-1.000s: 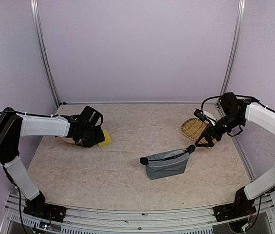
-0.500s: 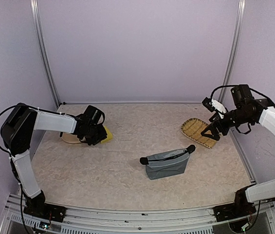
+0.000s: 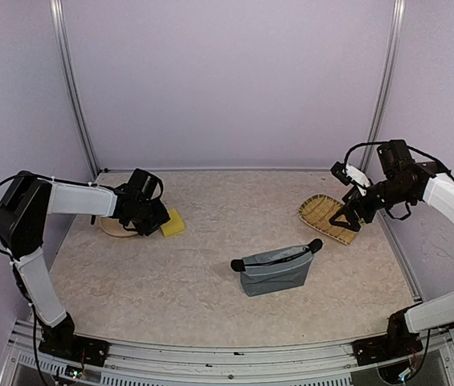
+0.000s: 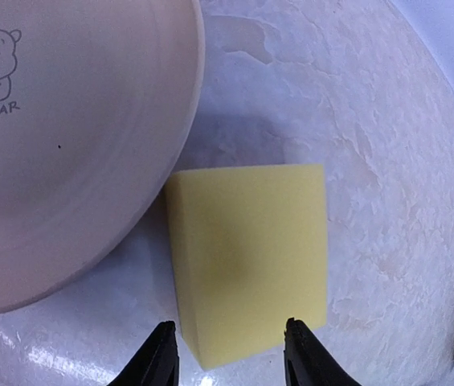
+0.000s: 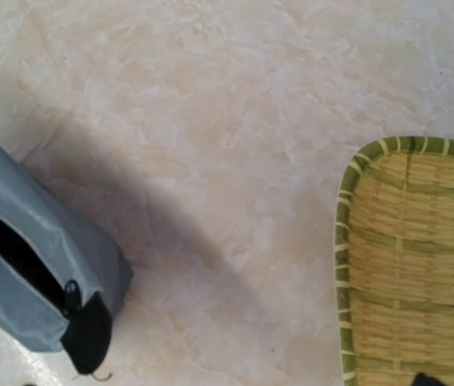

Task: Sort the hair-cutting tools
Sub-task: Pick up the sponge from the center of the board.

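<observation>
None of the hair-cutting tools show in any view. The grey zip pouch (image 3: 275, 273) stands at the table's middle with its top open; its inside is dark in the right wrist view (image 5: 34, 273). My left gripper (image 3: 156, 223) is open low over the near end of a yellow sponge (image 4: 247, 257), one fingertip (image 4: 162, 350) on each side, holding nothing. The right gripper (image 3: 349, 219) hangs wide open above the near edge of the woven bamboo tray (image 3: 323, 213), which looks empty.
A round beige plate (image 4: 74, 161) with a bear drawing lies just left of the sponge (image 3: 172, 223), almost touching it. The woven tray (image 5: 419, 265) sits at the right, near the side wall. Metal frame posts stand at the back corners.
The left gripper has shifted a little at the sponge, which still shows only in part. The right arm rose a little over the tray's edge.
</observation>
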{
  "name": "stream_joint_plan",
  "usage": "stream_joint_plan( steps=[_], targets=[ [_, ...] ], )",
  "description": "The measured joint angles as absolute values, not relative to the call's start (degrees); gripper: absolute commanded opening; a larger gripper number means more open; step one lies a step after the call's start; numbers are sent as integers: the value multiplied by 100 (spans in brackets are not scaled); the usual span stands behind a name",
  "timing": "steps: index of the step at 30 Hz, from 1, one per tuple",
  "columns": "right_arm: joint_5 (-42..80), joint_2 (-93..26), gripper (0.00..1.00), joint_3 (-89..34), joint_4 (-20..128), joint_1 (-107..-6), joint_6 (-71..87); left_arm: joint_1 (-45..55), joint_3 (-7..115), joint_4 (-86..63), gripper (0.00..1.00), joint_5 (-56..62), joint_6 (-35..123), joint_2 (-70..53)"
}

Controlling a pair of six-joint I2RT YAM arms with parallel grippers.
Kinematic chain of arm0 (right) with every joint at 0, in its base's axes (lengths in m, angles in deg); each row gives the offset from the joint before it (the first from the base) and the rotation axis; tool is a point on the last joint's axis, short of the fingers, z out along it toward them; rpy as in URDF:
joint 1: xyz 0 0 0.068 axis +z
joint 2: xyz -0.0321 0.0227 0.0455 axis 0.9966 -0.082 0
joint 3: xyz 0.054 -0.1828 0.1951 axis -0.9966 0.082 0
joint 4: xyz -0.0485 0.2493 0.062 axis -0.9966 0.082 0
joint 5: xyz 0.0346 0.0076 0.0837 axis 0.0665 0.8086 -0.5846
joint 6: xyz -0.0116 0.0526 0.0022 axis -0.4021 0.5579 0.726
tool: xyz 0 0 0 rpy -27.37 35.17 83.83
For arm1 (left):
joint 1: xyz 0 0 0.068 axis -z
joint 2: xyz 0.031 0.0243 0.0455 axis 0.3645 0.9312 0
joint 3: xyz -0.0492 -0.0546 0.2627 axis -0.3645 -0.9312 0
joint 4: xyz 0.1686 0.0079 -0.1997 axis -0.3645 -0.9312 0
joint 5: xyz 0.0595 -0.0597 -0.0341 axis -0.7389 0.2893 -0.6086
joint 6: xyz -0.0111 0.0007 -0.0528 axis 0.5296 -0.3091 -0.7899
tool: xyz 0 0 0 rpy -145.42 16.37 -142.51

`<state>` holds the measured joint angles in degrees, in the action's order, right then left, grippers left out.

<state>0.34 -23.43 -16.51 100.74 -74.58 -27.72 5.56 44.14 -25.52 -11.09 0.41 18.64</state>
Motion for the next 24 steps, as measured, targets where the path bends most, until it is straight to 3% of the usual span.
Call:
stream_joint_plan(
  steps=[3,11,17,20,24],
  targets=[
    [-1,-2345,100,-1695,10074,-7458,-2772,477,4532,-2497,34,-1013,21,2146],
    [96,-2343,100,-1706,10048,-7458,-2715,471,4683,-2377,0,-860,12,2448],
    [642,-2579,100,-1807,9906,-7543,-2626,635,4809,-2311,0,-727,482,2441],
    [244,-2828,100,-1870,9747,-7755,-2628,980,5094,-2427,0,-810,1094,2358],
    [-711,-3189,90,-1933,9718,-7877,-2785,1786,5415,-2495,0,-1094,2185,1901]
  ],
)
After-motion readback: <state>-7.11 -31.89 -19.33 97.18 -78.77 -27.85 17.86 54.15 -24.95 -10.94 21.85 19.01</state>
